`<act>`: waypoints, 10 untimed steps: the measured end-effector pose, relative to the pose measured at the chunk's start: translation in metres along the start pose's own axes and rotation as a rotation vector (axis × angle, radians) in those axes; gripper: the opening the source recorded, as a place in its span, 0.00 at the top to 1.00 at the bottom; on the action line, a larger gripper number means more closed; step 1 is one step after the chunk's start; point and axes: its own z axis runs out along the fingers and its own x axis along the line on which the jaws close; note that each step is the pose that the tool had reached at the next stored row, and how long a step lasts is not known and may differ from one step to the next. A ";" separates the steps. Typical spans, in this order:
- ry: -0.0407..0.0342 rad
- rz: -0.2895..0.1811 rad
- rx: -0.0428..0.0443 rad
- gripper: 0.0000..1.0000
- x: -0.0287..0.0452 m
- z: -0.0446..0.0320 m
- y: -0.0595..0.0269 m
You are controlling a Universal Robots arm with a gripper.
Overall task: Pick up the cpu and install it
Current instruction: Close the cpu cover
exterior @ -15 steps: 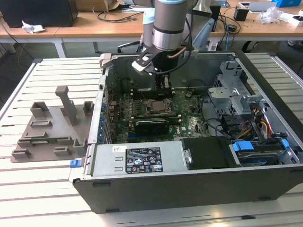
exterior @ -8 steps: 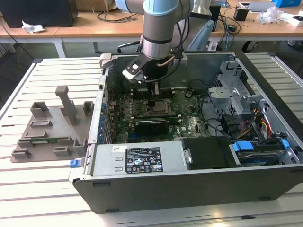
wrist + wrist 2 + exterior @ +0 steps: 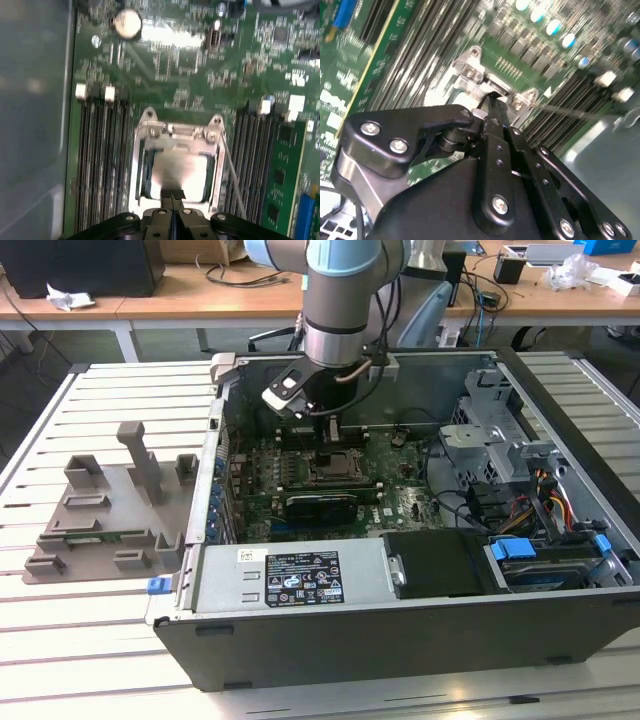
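The gripper [image 3: 330,437] hangs just above the socket frame [image 3: 336,466] inside the open computer case [image 3: 400,635].

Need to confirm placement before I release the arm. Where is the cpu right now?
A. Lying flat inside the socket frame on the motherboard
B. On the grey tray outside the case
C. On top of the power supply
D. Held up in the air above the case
A: in the first wrist view the cpu lies flat inside the socket frame on the motherboard, with the gripper at its edge, fingertips together.
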 end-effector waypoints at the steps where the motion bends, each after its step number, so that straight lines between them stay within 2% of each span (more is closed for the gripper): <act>1: 0.0002 0.000 -0.0002 0.89 -0.0003 -0.0002 0.0036; 4: 0.0025 0.000 0.0008 0.89 -0.0008 -0.0031 0.0119; 6: 0.0008 0.000 0.0034 0.89 -0.0017 -0.0108 0.0134; 7: 0.0009 0.000 0.0035 0.89 -0.0020 -0.0189 0.0128; 10: 0.0007 0.000 0.0036 0.89 -0.0035 -0.0496 0.0107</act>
